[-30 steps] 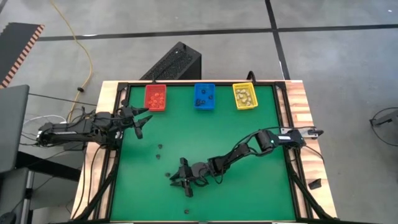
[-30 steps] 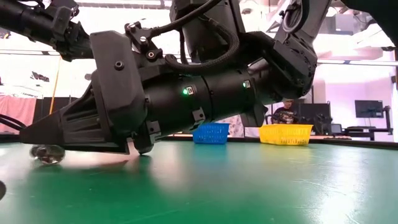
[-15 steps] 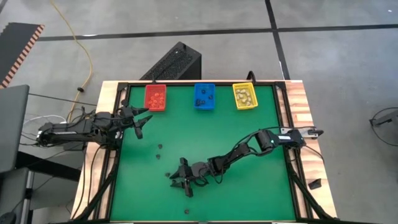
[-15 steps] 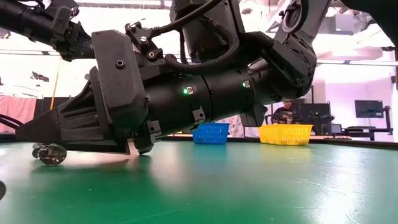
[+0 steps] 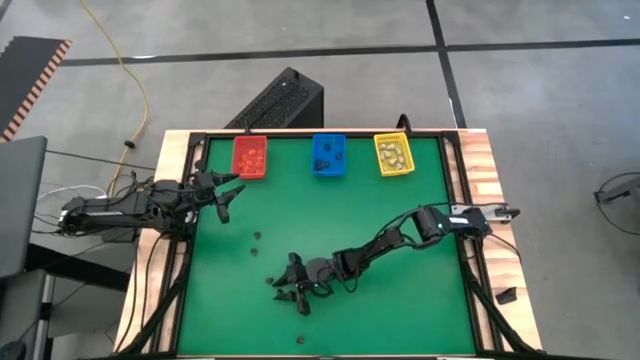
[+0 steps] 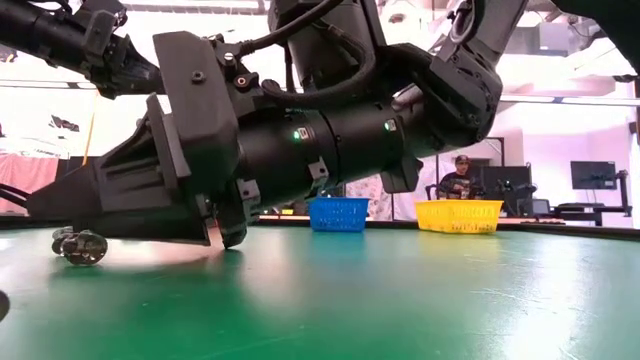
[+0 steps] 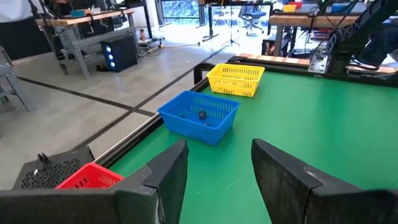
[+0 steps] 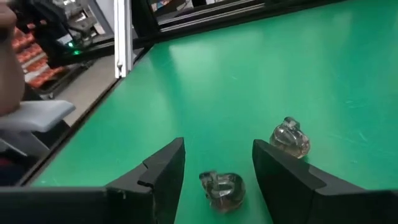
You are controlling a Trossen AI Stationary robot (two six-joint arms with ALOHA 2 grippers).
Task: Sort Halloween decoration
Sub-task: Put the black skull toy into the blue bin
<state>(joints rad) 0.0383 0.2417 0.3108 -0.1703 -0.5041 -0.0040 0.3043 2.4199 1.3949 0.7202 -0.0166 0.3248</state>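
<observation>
Two small grey-dark trinkets lie on the green mat in the right wrist view: one trinket (image 8: 222, 190) sits between my right gripper's (image 8: 219, 148) open fingers without touching them, the other trinket (image 8: 290, 138) just beyond one fingertip. In the high view my right gripper (image 5: 286, 287) is low over the mat's near middle, beside a dark trinket (image 5: 270, 281). Two more trinkets (image 5: 256, 243) lie farther left, and another trinket (image 5: 300, 340) lies by the near edge. My left gripper (image 5: 228, 195) waits open at the table's left edge.
The red bin (image 5: 250, 157), blue bin (image 5: 328, 154) and yellow bin (image 5: 393, 154) stand in a row along the far edge, each holding trinkets. A black frame borders the mat. In the low view a trinket (image 6: 80, 247) lies just past my right gripper's fingertips.
My right gripper has crept a little toward the table's left, closing on the trinkets near the mat's middle, staying low over the mat. Its fingers have stayed open.
</observation>
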